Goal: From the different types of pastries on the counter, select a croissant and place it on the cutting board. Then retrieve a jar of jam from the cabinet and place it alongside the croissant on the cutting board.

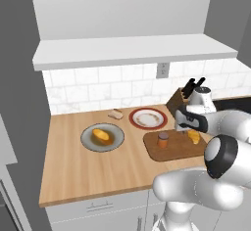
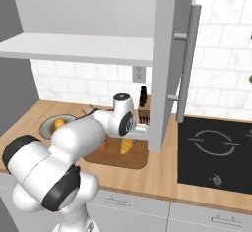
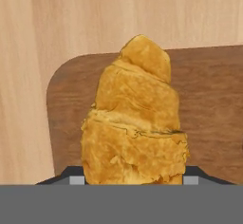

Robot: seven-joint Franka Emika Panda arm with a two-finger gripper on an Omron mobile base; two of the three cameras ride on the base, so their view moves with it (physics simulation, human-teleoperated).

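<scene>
Looking down over the counter (image 1: 73, 171), we count one cutting board (image 1: 174, 149), two plates, one knife block and three pastries. The gripper (image 1: 190, 133) hangs low over the right half of the dark reddish-brown board with its fingers (image 3: 78, 179) open around the one croissant (image 3: 135, 118); in the hand view the golden, ridged pastry sits between the two dark tips with the board's rounded corner and pale wood behind it. From the pictures we cannot tell whether the croissant touches the board. In the left base view it shows as a yellow shape (image 1: 194, 137) just under the hand, and in the right base view (image 2: 126, 146) it lies over the board (image 2: 123, 159) beside the arm's wrist.

One jar of jam (image 1: 163, 139) stands upright on the left half of the same board, orange-brown with a darker lid (well short of the knife block behind it). The knife block (image 1: 179, 100) stands at the tiled wall, just behind the board.

To the left, one grey plate (image 1: 88, 142) carries one rounder orange bun (image 1: 101, 135). One red-rimmed plate (image 1: 148, 118) lies between it and the board, and one small pale tan pastry (image 1: 115, 113) rests on the bare wood just left of that plate. One long pale shelf slab of the cabinet (image 1: 132, 51) runs above the counter.
</scene>
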